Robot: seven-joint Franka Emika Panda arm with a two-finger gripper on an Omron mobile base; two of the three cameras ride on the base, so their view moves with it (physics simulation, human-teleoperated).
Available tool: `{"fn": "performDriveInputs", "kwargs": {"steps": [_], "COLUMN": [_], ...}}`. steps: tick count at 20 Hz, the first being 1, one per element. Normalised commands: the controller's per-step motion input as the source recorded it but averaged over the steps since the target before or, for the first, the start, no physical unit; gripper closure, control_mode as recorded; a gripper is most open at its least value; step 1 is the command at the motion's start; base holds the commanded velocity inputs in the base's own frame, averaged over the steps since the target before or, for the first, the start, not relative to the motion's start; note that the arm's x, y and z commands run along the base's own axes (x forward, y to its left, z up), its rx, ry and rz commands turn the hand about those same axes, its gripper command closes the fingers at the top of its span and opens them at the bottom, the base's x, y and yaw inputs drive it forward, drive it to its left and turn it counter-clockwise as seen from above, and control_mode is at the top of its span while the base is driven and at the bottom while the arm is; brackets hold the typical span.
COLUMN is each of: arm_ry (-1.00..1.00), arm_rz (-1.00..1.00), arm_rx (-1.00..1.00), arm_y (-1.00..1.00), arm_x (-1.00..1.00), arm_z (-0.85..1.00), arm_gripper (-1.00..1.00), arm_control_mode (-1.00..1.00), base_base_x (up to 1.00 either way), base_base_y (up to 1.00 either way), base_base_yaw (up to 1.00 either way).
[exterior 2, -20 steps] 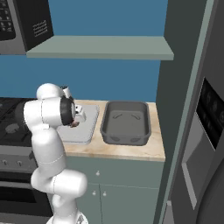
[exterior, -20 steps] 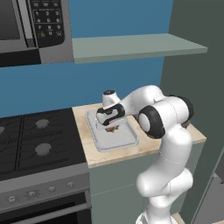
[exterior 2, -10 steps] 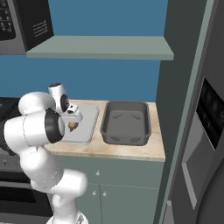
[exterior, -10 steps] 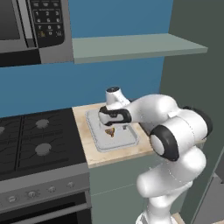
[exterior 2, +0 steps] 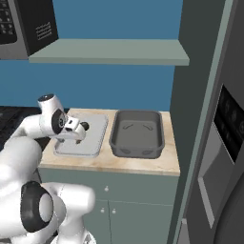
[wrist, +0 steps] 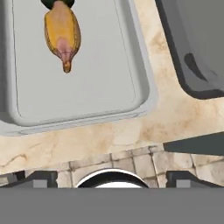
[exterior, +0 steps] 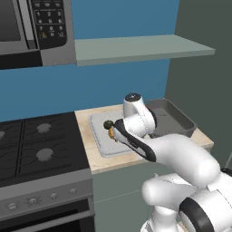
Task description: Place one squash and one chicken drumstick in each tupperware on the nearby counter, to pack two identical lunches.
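- Fingers (wrist: pixel 111 183) spread wide, holding nothing.
- Golden drumstick (wrist: pixel 63 35) lies in the pale tupperware (wrist: pixel 144 94); likely light and slick, best pinched across its plump middle.

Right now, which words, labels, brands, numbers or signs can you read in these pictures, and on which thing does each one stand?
No text can be read with certainty.
Microwave keypad: rows of small pale marks on buttons, too blurred to read.
Fridge dispenser panel: dark, with no legible marking.
Pale tupperware, dark tupperware, chicken drumstick, counter, gripper: no label or brand on them.
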Motion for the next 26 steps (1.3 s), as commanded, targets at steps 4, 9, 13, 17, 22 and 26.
{"fn": "performDriveInputs", "kwargs": {"steps": [4, 9, 13, 17, 22, 26], "arm_ry": [-0.24, -0.26, -0.24, -0.18, -0.11, -0.01], "arm_rz": [0.00, 0.00, 0.00, 0.00, 0.00, 0.00], "arm_rx": [0.00, 0.00, 0.00, 0.00, -0.01, -0.03], "arm_y": [-0.69, -0.49, -0.39, -0.26, 0.03, 0.16], "arm_x": [-1.00, -1.00, -1.00, -1.00, -0.90, -0.29], "arm_z": [0.59, 0.64, 0.57, 0.72, 0.23, -0.06], "arm_gripper": [-1.00, -1.00, -1.00, -1.00, -1.00, -1.00], "arm_control_mode": [-1.00, -1.00, -1.00, -1.00, -1.00, 1.00], "base_base_x": [0.00, 0.00, 0.00, 0.00, 0.00, -0.46], "base_base_y": [0.00, 0.00, 0.00, 0.00, 0.00, 0.13], "base_base_yaw": [0.00, 0.00, 0.00, 0.00, 0.00, 0.00]}}
